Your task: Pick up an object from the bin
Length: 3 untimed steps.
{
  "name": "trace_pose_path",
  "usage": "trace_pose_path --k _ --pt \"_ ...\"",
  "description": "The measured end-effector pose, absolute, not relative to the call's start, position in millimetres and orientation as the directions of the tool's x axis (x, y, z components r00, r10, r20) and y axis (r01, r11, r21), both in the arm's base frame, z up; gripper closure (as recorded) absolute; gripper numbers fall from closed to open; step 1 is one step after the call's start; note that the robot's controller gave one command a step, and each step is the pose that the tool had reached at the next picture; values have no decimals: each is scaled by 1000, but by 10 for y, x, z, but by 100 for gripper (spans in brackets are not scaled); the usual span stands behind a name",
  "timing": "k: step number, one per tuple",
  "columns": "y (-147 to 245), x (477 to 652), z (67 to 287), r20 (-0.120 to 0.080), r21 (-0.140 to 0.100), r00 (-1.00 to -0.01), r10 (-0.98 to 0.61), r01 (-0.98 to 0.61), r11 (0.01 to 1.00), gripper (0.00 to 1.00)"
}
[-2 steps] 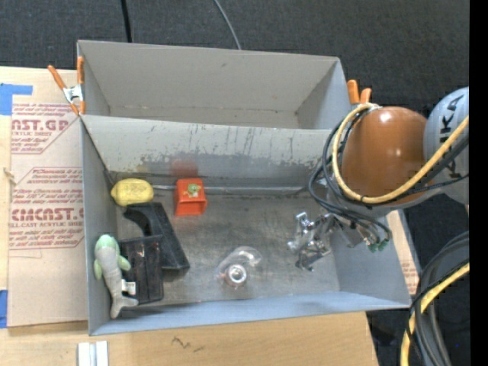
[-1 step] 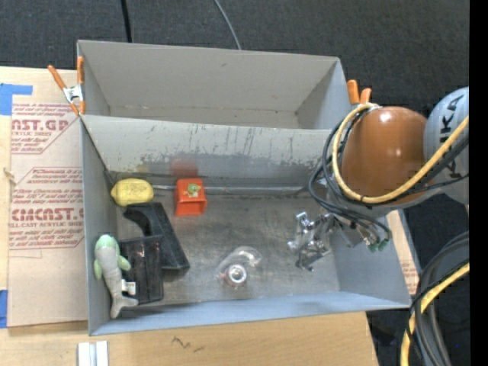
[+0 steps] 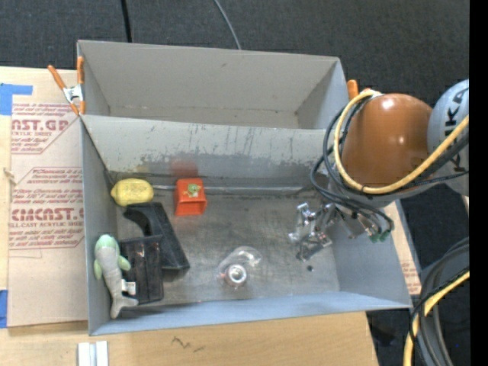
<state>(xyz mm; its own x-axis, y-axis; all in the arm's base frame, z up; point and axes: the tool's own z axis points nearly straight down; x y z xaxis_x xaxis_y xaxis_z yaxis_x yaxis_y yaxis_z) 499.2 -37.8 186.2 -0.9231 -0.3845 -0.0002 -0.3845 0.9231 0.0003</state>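
Our gripper point(image 3: 309, 236) hangs low over the bin floor point(image 3: 259, 216); open or shut, we cannot tell. Approach step: next, reach view-left of it to the clear, perhaps plastic, piece point(image 3: 238, 268).

Block point(image 3: 190, 197) right of lump point(image 3: 133, 192); toy point(image 3: 110, 269) front-left corner.

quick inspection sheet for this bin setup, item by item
surface: grey metal bin, floor scuffed, bare on the right side
job's things: yellow lump, orange block, black tool, pale green toy figure, clear plastic piece; all lying on the floor
clutter: nothing seen
grippers: gripper low over bare floor at right, nearest the clear plastic piece, apart from it
cables: yellow and black cables looped round the orange wrist cover
surroundings: dark floor behind the bin
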Motion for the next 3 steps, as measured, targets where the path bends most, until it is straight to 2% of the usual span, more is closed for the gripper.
trace_pose_path --k 1,2,3 --pt "-426 4811 2303 -2 0 -905 -426 -426 905 100" --pt "-425 4811 2303 -2 1 -905 -426 -426 905 0" --pt "-425 4811 2303 -2 1 -905 -426 -426 905 0"
